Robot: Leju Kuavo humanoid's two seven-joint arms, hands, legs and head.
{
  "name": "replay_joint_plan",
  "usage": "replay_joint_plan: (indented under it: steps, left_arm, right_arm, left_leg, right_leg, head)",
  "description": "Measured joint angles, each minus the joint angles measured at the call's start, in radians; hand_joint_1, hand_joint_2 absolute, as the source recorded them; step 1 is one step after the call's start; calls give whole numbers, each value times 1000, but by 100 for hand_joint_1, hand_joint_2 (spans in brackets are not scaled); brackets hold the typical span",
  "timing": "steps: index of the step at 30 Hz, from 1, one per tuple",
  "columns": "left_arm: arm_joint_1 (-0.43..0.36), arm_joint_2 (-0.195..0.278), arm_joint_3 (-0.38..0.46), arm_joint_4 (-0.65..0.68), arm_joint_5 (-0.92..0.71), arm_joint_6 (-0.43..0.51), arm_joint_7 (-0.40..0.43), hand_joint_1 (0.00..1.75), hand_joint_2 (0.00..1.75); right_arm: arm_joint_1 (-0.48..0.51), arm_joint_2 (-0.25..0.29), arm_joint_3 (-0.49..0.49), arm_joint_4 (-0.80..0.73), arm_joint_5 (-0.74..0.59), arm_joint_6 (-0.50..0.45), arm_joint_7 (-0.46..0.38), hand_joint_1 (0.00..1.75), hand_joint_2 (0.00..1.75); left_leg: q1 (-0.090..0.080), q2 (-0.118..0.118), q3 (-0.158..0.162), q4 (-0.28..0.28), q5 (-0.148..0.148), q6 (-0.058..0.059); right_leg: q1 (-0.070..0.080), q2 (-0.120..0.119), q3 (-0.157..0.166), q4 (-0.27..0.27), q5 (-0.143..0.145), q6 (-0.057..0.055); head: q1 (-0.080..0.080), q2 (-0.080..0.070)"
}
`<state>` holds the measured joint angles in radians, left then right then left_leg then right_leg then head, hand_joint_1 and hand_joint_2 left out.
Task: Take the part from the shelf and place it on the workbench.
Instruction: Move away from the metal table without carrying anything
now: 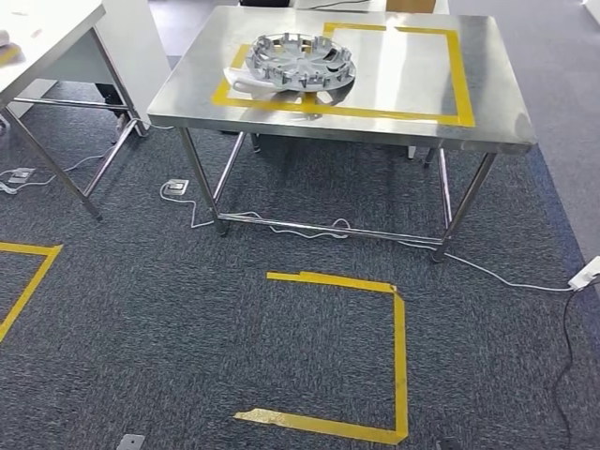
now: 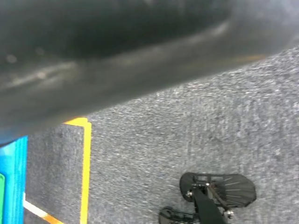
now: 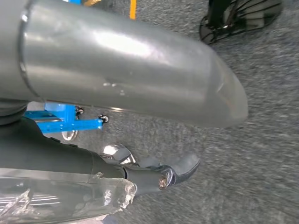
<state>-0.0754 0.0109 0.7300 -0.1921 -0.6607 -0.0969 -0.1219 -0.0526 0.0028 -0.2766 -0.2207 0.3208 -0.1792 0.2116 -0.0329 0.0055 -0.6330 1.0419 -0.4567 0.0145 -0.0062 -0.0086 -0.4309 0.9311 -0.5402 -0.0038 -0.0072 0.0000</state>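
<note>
Part: silver wheel-like part (image 1: pixel 301 60) lies on the tabletop (image 1: pixel 488 84), far left, overlapping the yellow tape frame (image 1: pixel 463 89).
Right hand (image 3: pixel 155 175): fingers extended, hanging over carpet, holding nothing.
Left hand: cannot tell.
Progress: placement looks done.

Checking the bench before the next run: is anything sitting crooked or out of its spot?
Yes. The round silver part lies over the left corner of the yellow tape rectangle on the steel workbench, its rim past the tape line, with white wrapping bunched beneath.
</note>
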Motion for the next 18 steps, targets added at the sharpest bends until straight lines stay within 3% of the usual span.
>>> replay_joint_plan:
  steps: [2, 3, 4, 5, 6, 8, 10, 12, 14, 15, 18]
  left_arm:
    - [3, 0, 0, 0, -1, 2, 1, 0, 0]
    - [4, 0, 0, 0, -1, 3, 1, 0, 0]
    - [5, 0, 0, 0, -1, 3, 2, 0, 0]
    - [7, 0, 0, 0, -1, 3, 4, 0, 0]
    - [8, 1, 0, 0, -1, 3, 5, 0, 0]
    - [10, 4, 0, 0, 0, 4, 7, 0, 0]
    - [12, 6, -1, 0, 2, 4, 9, 0, 0]
    - [14, 8, -1, 0, 4, 6, 10, 0, 0]
    - [14, 8, -1, 0, 5, 8, 11, 0, 0]
    - [14, 8, -1, 0, 5, 10, 11, 0, 0]
    - [16, 8, -1, 0, 5, 16, 11, 0, 0]
  right_arm:
    - [1, 0, -7, 0, -10, 0, -6, 0, 0]
    - [1, 1, -12, 0, -18, 0, -12, 0, 0]
    - [1, 1, -18, 1, -26, 0, -17, 0, 0]
    - [1, 1, -25, 1, -34, -1, -22, 0, 0]
    - [1, 1, -31, 1, -43, -3, -26, 0, 0]
    - [0, 2, -44, 2, -58, -9, -32, 0, 0]
    - [-2, 4, -59, 2, -75, -20, -39, 0, 0]
    - [-4, 5, -75, 2, -95, -30, -49, 0, 0]
    - [-5, 7, -92, 2, -112, -35, -60, 0, 0]
    - [-7, 8, -100, 2, -119, -36, -65, 0, 0]
    - [-11, 8, -123, 2, -137, -34, -74, 0, 0]
  left_leg:
    - [12, -1, -39, 128, -90, -14]
    - [18, -1, -52, 184, -114, -19]
    - [23, -1, -52, 212, -118, -22]
    - [27, -1, -34, 203, -104, -25]
    - [30, -1, 1, 157, -77, -25]
    - [33, -2, 83, 27, -32, -22]
    - [31, -3, 121, -42, -23, -14]
    - [29, -2, 121, -57, -26, -3]
    - [31, -1, 119, -71, -22, 11]
    - [32, 0, 116, -75, -18, 17]
    - [24, 1, 102, -75, -8, 27]
  right_leg:
    - [2, -1, -17, 2, 14, -5]
    - [3, -1, -26, 4, 19, -5]
    - [3, -1, -32, 8, 23, -3]
    - [3, 0, -37, 13, 26, -2]
    - [3, 0, -41, 19, 27, 0]
    - [4, 1, -50, 29, 29, 4]
    - [5, 2, -58, 34, 32, 14]
    - [6, 2, -64, 36, 37, 26]
    - [5, 3, -82, 59, 18, 35]
    - [5, 4, -103, 99, -9, 38]
    - [3, 6, -197, 302, -104, 43]
  head:
    - [-1, 0]
    - [-1, 0]
    - [-1, 0]
    - [-1, 0]
    - [-1, 0]
    - [-1, 0]
    - [0, 0]
    - [0, 0]
    - [1, 0]
    - [2, 0]
    - [3, 0]
